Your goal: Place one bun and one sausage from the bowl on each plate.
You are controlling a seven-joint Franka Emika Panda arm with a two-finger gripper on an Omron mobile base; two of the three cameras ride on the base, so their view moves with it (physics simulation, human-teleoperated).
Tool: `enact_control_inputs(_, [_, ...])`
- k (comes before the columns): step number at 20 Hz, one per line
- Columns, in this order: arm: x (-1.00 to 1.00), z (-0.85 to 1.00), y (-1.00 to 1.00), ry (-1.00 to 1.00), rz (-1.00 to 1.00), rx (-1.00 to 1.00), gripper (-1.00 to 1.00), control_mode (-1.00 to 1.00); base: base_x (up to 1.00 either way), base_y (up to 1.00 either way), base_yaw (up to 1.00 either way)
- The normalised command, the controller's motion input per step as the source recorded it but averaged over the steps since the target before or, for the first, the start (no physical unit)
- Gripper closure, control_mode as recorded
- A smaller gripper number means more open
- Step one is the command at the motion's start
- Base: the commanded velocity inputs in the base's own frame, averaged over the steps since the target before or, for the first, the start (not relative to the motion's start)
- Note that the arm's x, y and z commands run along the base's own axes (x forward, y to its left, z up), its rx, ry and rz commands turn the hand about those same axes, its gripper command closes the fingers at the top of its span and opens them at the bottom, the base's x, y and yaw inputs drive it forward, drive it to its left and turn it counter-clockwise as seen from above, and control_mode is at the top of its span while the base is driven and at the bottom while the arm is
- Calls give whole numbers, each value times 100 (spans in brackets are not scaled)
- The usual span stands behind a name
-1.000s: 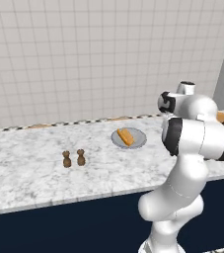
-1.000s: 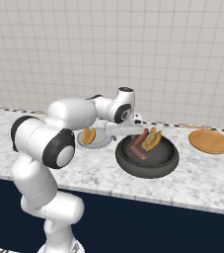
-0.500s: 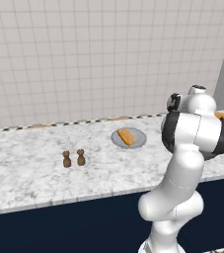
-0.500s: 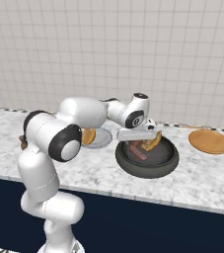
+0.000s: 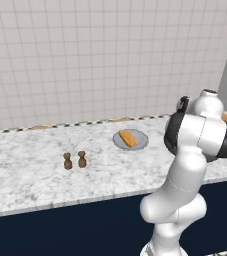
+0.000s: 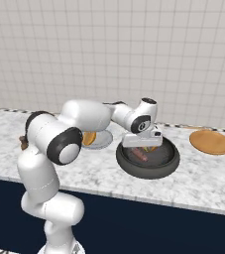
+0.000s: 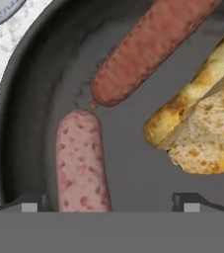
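Hand view: pale sausage [image 7: 80,160] is running under the grey band at 6 o'clock; darker sausage [image 7: 148,49] and bun [image 7: 202,118] are getting cropped at 1 and 3 o'clock. Right base view: arm is hiding part of light grey plate [image 6: 100,142], bowl [image 6: 148,166] contents blurring.

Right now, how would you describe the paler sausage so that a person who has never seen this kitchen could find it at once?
Look on the marble counter for the wide dark bowl, between the grey plate and the orange-brown plate. Inside lie one bun and two sausages. Yours is the pinkish, speckled sausage, paler than the reddish-brown sausage beside it.
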Motion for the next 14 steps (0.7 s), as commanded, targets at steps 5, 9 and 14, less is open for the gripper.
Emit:
enact_control_inputs(5, [-4, -9, -9, 0, 4, 0, -100, -100, 0, 0, 0])
enact_control_inputs(9, [-9, -10, -15, 0, 5, 0, -100, -100, 0, 0, 0])
enact_control_inputs(14, [-44, -22, 0, 2, 0, 0, -100, -100, 0, 0, 0])
